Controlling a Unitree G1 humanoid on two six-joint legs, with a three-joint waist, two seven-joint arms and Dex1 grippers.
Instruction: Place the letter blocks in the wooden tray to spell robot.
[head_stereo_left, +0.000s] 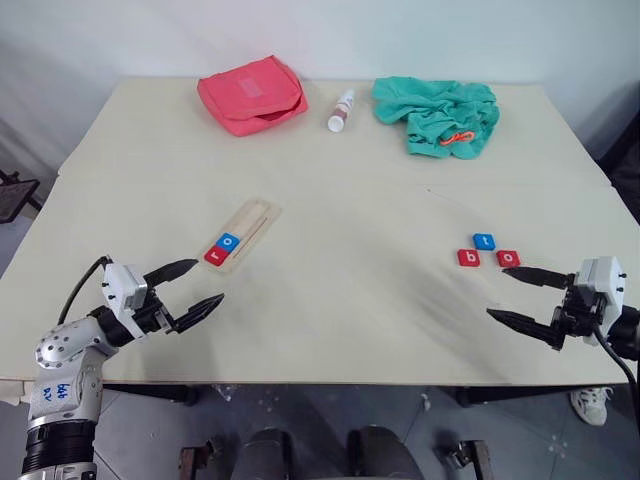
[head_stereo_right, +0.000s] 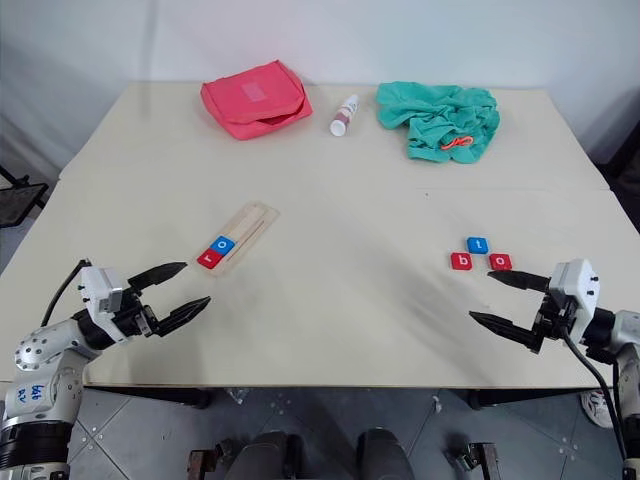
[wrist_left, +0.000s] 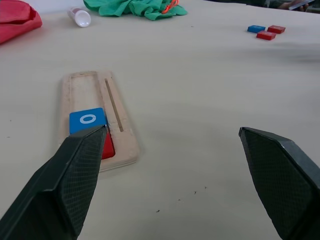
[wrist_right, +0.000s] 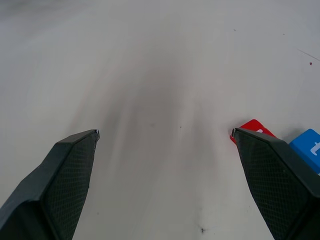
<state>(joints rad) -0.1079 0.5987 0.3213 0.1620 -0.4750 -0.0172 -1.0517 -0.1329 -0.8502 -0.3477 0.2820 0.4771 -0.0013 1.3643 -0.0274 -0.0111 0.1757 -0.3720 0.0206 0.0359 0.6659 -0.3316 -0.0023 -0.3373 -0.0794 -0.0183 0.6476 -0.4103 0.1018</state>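
Fingers spread, two blocks in tray

Tiles read r, o, b, t, o.

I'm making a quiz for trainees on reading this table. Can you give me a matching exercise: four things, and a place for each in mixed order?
Things:
1. blue o block
2. blue t block
3. bottle
4. green cloth

Places:
A. far edge, on the robot's right
B. in the tray, next to the red r block
C. between the pink pouch and the green cloth
D. on the bare table, beside the b block and a red o block

Pairs: 1-B, 2-D, 3-C, 4-A
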